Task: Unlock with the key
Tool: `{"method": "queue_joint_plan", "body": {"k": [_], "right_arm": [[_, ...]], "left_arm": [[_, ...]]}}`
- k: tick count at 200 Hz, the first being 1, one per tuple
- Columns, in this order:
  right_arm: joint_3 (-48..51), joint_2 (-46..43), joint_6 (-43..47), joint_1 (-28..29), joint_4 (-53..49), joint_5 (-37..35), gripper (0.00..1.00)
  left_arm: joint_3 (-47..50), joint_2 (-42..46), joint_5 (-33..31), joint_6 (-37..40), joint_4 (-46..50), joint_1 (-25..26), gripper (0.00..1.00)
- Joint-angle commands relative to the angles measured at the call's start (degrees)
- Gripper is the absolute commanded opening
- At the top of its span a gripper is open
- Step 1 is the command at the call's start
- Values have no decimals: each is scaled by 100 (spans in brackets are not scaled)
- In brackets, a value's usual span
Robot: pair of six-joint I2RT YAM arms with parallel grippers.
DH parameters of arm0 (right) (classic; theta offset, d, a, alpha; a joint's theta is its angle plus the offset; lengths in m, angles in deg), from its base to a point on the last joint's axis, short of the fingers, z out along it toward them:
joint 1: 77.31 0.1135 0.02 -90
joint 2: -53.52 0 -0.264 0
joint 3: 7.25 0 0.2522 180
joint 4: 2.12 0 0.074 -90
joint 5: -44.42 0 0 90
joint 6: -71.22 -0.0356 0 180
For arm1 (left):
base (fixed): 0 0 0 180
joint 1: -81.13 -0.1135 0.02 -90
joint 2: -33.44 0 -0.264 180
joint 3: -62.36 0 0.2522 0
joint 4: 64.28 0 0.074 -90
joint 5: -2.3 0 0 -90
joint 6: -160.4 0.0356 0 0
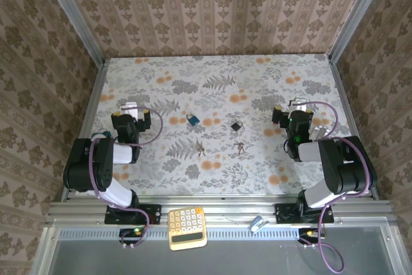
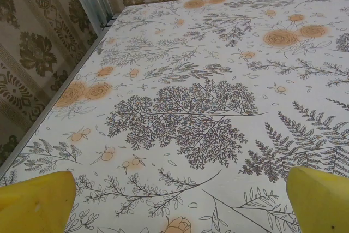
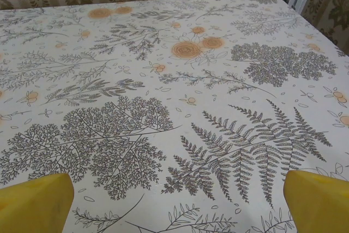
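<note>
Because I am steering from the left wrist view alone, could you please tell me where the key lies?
Observer: From above, the key lies near the middle of the tablecloth, nearer the right arm than yours.
Operator: Thank you. Where is the padlock, please?
Observer: The blue padlock lies just to the left of the key, apart from it, between the key and your left claw.
Operator: And is the right claw carrying anything?
Observer: No, the right claw stands open over bare cloth, with nothing between its fingers.
</note>
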Motion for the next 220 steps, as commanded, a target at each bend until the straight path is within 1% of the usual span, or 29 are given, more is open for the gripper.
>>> {"method": "queue_joint_plan", "body": {"k": [1,129,158,197,206,220], "right_arm": [[-52,4,71,7,139,-98,100],[-50,11,69,7,135,-97,100],[-54,0,65,7,140,-95,100],[-49,-27,72,9,159,-175,100],[-104,-182,49,17,-108,-97,100],[-114,-286,227,78,-134,21,100]], "left_arm": [[-134,3,-3,-72,108,-39,100],[-132,11,0,-72,116,-37,100],[-107,29,157,-134,101,-115,100],[-106,38,88,-92,83,-99,100],[-119,137,29,-89,186,-64,100],[-242,438,-89,-71,680,-17,100]]}}
